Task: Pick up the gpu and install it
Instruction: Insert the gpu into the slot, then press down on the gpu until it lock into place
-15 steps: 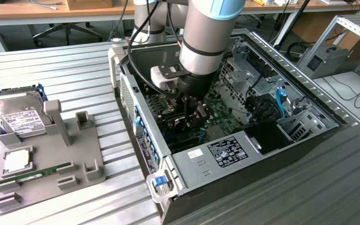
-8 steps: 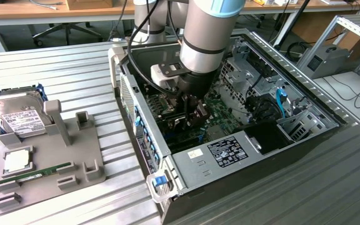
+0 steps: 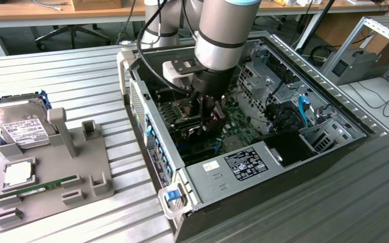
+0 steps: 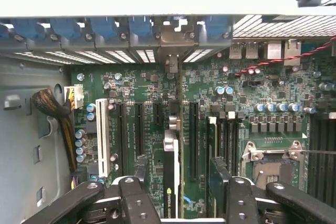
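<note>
The gpu point(image 4: 171, 182) stands on edge in a motherboard point(image 4: 210, 108) slot, directly between the spread fingers of the gripper point(image 4: 181, 203), which holds nothing. It looks a thin, stiff, light card, fragile at its components; its upper edge seems the safest hold.

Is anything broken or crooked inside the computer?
Nothing looks broken or crooked. The gpu stands on edge in a motherboard slot, straight in line with the other slots, its bracket at the rear openings. The open gripper hangs right above it. No loose parts lie about.
</note>
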You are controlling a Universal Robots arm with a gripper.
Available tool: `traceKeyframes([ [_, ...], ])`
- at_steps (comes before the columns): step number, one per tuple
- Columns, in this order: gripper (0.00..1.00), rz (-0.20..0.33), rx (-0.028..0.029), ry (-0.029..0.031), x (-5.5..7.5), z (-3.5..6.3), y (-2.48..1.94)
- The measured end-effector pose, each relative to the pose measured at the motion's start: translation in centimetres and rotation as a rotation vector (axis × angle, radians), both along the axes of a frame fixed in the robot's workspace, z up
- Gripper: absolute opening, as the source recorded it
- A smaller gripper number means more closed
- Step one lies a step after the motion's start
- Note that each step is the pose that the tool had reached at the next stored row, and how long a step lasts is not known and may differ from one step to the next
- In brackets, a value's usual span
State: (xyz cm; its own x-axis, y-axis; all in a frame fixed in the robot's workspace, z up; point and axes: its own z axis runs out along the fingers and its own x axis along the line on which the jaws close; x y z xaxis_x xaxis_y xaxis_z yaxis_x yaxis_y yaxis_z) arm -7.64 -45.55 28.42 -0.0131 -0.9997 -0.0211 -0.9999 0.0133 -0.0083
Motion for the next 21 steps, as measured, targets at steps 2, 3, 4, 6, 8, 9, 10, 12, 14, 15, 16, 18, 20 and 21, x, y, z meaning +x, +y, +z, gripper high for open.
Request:
traceKeyframes([
  [2, 0.58, 0.000, -0.0031, 0.0001, 0.0, 0.54, 0.16],
  [3, 0.58, 0.000, -0.0036, 0.0001, 0.0, 0.70, 0.18],
  [4, 0.58, 0.000, -0.0039, 0.0000, 0.0, 0.85, 0.20],
  [6, 0.58, 0.000, -0.0045, 0.0000, 0.0, 1.16, 0.23],
  [8, 0.58, 0.000, -0.0053, 0.0000, 0.0, 1.55, 0.27],
  [9, 0.58, 0.000, -0.0058, 0.0000, 0.0, 1.78, 0.31],
  [10, 0.58, 0.000, -0.0060, 0.0000, 0.0, 1.88, 0.32],
  [12, 0.58, 0.000, -0.0066, 0.0000, 0.0, 2.12, 0.36],
  [14, 0.58, 0.000, -0.0070, -0.0001, 0.0, 2.20, 0.38],
  [15, 0.58, 0.000, -0.0074, 0.0000, 0.0, 2.21, 0.38],
  [16, 0.58, 0.000, -0.0074, 0.0000, 0.0, 2.21, 0.38],
  [18, 0.58, 0.000, -0.0074, 0.0000, 0.0, 2.21, 0.38],
  [20, 0.58, 0.000, -0.0074, 0.0000, 0.0, 2.21, 0.38],
  [21, 0.58, 0.000, -0.0073, 0.0000, 0.0, 2.21, 0.38],
])
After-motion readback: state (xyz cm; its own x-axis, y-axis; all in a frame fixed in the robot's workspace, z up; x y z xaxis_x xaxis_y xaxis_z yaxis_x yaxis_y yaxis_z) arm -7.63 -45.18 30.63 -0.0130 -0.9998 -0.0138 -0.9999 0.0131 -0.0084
